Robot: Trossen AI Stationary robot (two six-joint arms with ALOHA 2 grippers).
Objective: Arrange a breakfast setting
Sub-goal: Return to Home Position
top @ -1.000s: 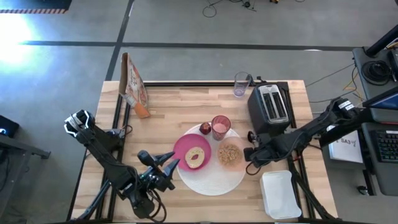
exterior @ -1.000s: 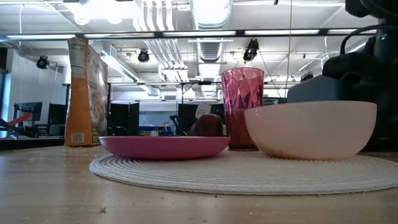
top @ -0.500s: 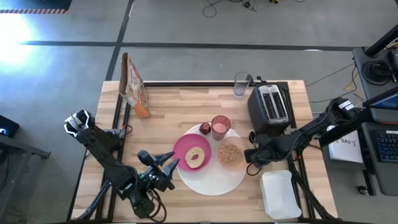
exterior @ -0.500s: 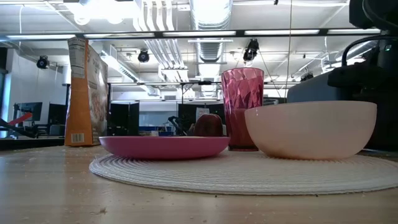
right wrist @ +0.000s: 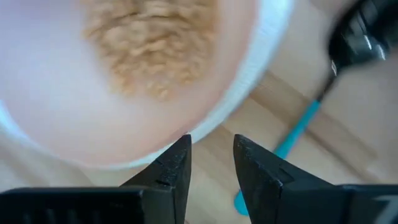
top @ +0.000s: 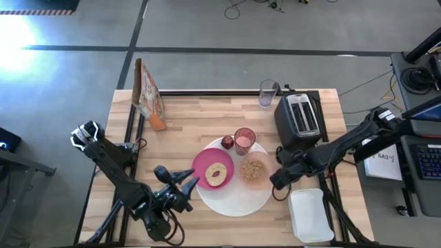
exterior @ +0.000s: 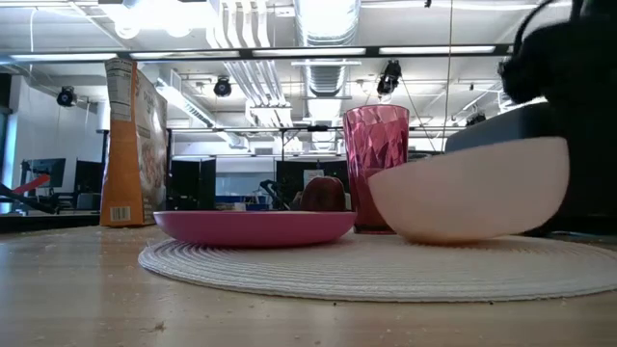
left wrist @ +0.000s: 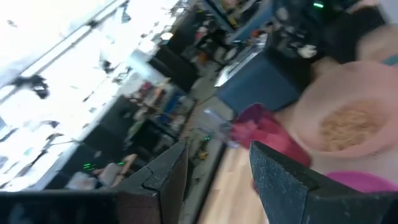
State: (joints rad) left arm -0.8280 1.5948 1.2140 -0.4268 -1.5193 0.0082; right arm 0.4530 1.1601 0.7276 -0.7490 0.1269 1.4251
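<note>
**Breakfast setting on the disc, right gripper low beside it**

I take the white disc [top: 234,200] as my reference. Well off its far-left side, a cereal box [top: 147,93] stands at the table edge. Just off the disc's left edge I see the left gripper [top: 187,178], with its fingers partly open and nothing between them.

On the left part of the disc lies the magenta plate [top: 201,164], with the bagel [top: 216,173] on it. At the far rim of the disc sit the red fruit [top: 227,142] and, touching it on the right, the tumbler [top: 244,140].

On the right part is the bowl [exterior: 468,193] with cereal [top: 254,171]. In the low view it is tilted, with its right side raised.

The right gripper [top: 275,180] is at the disc's right edge, close to the bowl rim. Its fingers are only a little apart and hold nothing. A blue spoon [right wrist: 298,134] lies on the wood there.

Off the disc's far-right side stands the toaster [top: 300,118], and off its near-right side the tray [top: 310,215].
</note>
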